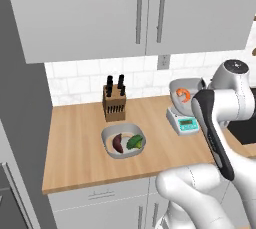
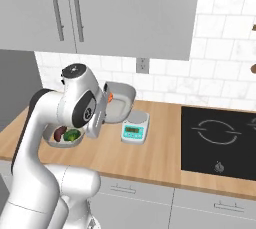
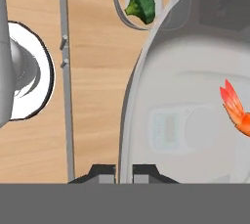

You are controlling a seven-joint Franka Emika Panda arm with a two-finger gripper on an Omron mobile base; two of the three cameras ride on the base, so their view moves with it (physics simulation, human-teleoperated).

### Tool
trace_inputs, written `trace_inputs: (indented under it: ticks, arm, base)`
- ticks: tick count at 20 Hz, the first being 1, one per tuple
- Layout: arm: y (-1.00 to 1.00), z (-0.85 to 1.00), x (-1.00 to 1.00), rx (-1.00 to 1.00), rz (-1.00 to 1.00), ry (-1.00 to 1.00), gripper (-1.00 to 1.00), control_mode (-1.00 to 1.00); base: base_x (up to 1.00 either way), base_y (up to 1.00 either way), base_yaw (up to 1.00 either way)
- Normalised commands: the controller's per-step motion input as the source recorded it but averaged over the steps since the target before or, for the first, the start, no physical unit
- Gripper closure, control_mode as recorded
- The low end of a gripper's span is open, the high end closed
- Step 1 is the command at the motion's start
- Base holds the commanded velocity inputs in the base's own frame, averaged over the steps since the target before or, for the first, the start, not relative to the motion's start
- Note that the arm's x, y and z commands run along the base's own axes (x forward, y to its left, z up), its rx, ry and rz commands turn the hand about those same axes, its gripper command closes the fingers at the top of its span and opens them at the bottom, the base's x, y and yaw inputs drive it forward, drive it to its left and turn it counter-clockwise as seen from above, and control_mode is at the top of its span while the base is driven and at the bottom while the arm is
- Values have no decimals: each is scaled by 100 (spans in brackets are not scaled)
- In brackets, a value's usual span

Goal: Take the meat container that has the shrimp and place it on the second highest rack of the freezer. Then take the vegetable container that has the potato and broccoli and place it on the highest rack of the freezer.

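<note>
At six o'clock of the hand view, two-finger gripper (image 3: pixel 124 171) pinched together on the thin rim of the pale grey, translucent, round-cornered meat container (image 3: pixel 195 120), one dark tip either side of the wall. Looks a narrow edge grip, so likely to let the tray swing or tip.

For the carry: hold the tray level, move slowly, and avoid quick wrist rolls that would slide the load toward the low side. Lift clear of the white kitchen scale with the teal display (image 1: pixel 184 122), seen directly below the tray, before swinging toward nine o'clock of the left base view, where the tall grey freezer side (image 1: pixel 20 123) stands. Aim for the second shelf from the top, not the topmost; shelves themselves not visible from here.

Small curled orange-pink shrimp (image 3: pixel 235 110) lying on the tray floor at three o'clock of the hand view, loose and far smaller than the tray, so free to slip.

Toward twelve o'clock, on the wooden counter (image 1: pixel 75 143), shallow grey vegetable container (image 1: pixel 123 141) untouched, carrying the bright-green broccoli floret (image 3: pixel 140 3) and the dark reddish-brown potato (image 1: pixel 118 143) side by side.
</note>
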Motion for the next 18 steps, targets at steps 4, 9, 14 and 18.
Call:
trace_inputs:
  ticks: [4, 9, 14, 18]
  arm:
    - [0, 0, 0, 0, 0, 0, 100, 100]
    - [0, 0, 0, 0, 0, 0, 100, 100]
    - [0, 0, 0, 0, 0, 0, 100, 100]
    - [0, 0, 0, 0, 0, 0, 100, 100]
  base:
    - [-54, -14, 3]
    - [-100, -75, 16]
    - [-72, -55, 57]
    - [-17, -21, 94]
